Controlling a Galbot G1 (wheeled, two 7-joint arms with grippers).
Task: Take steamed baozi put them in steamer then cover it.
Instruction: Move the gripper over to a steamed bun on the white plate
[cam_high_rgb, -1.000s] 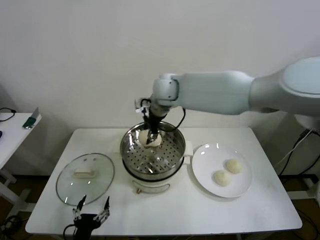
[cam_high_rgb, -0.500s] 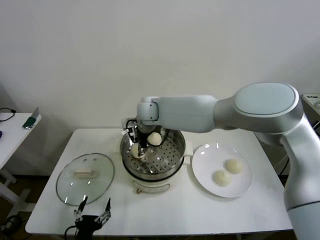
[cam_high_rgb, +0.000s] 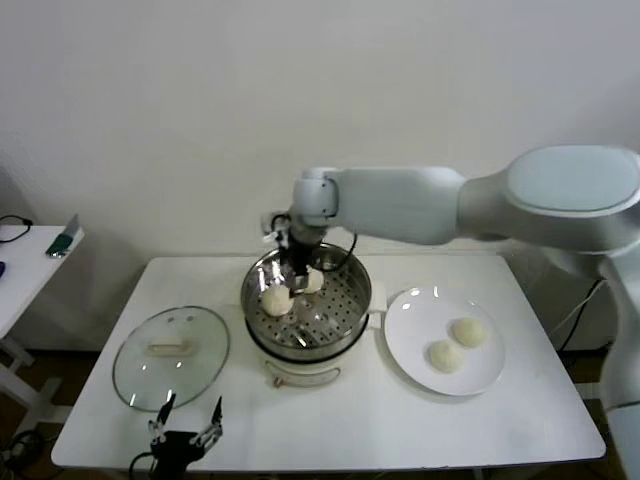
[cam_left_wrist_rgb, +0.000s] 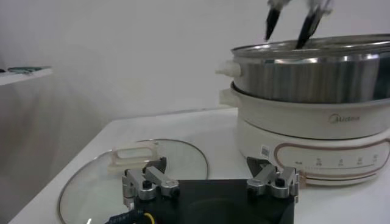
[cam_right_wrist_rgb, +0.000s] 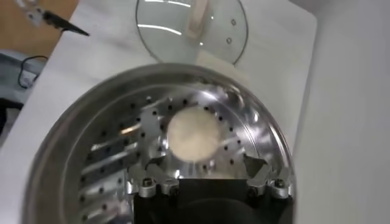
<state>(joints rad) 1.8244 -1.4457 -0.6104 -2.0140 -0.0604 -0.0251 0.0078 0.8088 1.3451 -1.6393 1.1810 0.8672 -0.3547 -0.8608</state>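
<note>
At the table's near edge, toward its left corner, the left gripper sits parked with its fingers spread wide and nothing between them. Just beyond it the cover lies flat on the table with its cream bar handle up; the left wrist view shows the handle's long axis running roughly along the near edge, square to that gripper's reach.

Toward the middle of the table stands the steamer, with 2 steamed baozi on its perforated tray: 1 on the left side and 1 farther back. To its right, near the right edge, a white plate holds the other 2 baozi, touching or nearly so.

The right gripper hangs over the far part of the steamer, fingers parted and empty. In the right wrist view a bun lies on the tray directly ahead of it, free of the fingers, so this placement looks finished and the task about half done.

The next pick turns on the plate lying to the right of the steamer, on the right arm's own side and well apart from the left gripper, so the right arm is the nearer one. The cover, by contrast, lies on the left arm's side.
</note>
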